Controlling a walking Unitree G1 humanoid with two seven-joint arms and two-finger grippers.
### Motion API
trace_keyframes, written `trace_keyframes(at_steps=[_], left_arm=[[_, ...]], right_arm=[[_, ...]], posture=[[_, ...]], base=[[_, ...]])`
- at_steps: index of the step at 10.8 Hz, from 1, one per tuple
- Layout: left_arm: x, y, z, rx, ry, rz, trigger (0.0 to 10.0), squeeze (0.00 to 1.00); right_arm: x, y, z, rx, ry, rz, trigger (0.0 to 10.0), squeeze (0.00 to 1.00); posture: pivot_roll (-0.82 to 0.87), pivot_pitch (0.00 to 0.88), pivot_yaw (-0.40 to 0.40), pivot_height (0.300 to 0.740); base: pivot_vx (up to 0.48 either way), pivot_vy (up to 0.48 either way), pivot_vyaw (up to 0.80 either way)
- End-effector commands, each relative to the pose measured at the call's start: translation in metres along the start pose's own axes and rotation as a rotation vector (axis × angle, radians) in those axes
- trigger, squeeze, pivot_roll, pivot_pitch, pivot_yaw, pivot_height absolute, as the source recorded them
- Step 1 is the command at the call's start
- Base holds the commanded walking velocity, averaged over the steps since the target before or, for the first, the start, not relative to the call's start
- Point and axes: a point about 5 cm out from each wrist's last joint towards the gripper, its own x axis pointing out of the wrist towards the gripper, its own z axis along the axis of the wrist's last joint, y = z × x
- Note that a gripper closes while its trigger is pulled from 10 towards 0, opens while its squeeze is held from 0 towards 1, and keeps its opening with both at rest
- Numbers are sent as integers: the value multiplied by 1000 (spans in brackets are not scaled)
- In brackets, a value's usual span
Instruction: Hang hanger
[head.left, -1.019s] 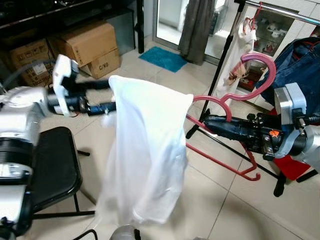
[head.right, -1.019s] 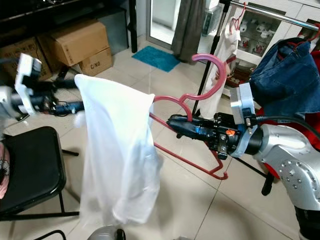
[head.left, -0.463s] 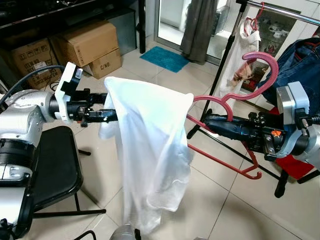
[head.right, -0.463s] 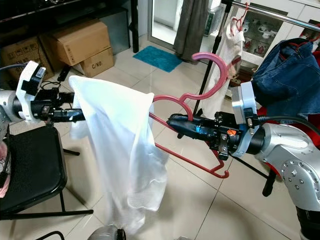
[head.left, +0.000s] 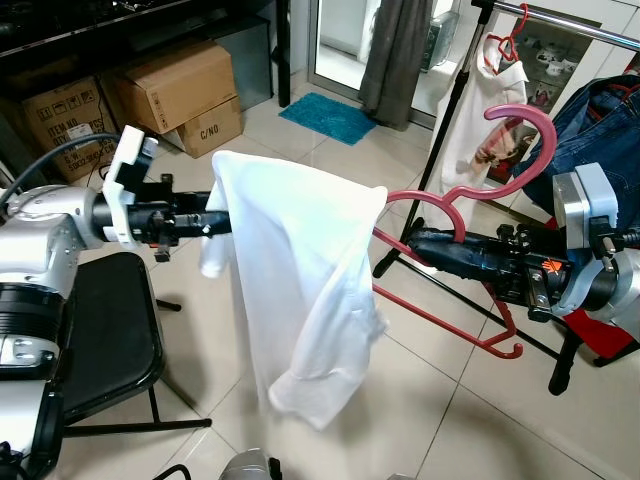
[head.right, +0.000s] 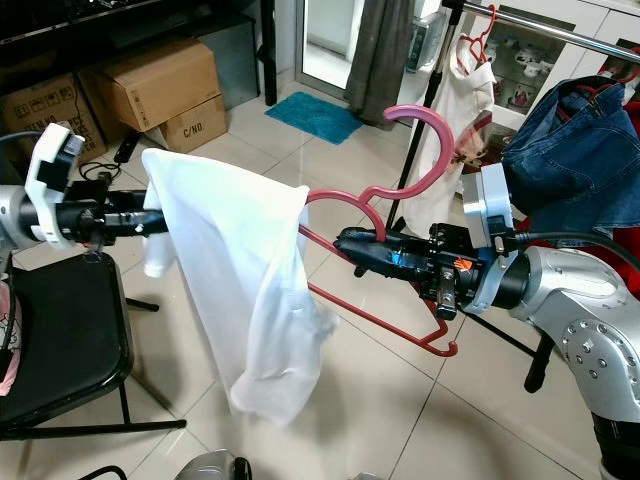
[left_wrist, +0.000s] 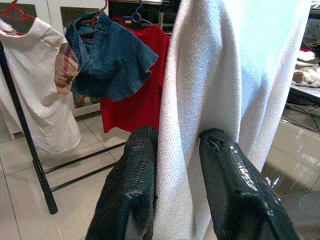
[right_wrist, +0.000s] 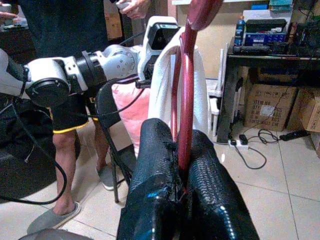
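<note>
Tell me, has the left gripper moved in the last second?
Yes. The left gripper has shifted a little and turned slightly: it sits about as high as before, and it is open around the white garment.

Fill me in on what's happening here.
The robot is getting a white garment on a pink hanger ready for the clothes rack. Its right tool is shut on the hanger near the base of the hook, and its left tool is open around the garment's far edge. The garment is half on, bunched over one side of the hanger. The hanger is not yet on the rack, where a denim piece hangs.
</note>
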Motion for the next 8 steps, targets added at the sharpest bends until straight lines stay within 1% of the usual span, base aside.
trace_keyframes(at_steps=[1, 2, 5, 6, 8], left_arm=[[-3, -2, 5, 20, -11, 4, 0, 0], [-3, -1, 6, 16, -32, 32, 0, 0], [-3, 0, 4, -2, -46, 61, 0, 0], [-5, 0, 4, -10, -66, 73, 0, 0], [-13, -4, 3, -30, -115, 109, 0, 0]], right_arm=[[-2, -1, 6, -23, -16, -8, 10000, 0], [-2, -1, 5, -22, -10, -15, 10000, 0], [-2, -3, 5, -23, -4, -20, 10000, 0], [-2, -3, 4, -23, -1, -22, 10000, 0], [-3, -6, 3, -36, -1, -50, 10000, 0]], posture=[[-4, 52, -19, 740], [-4, 52, -19, 740], [-6, 49, -23, 740], [-7, 37, -28, 740], [-8, 26, -28, 740]], base=[[0, 0, 0], [0, 0, 0], [0, 0, 0], [0, 0, 0], [0, 0, 0]])
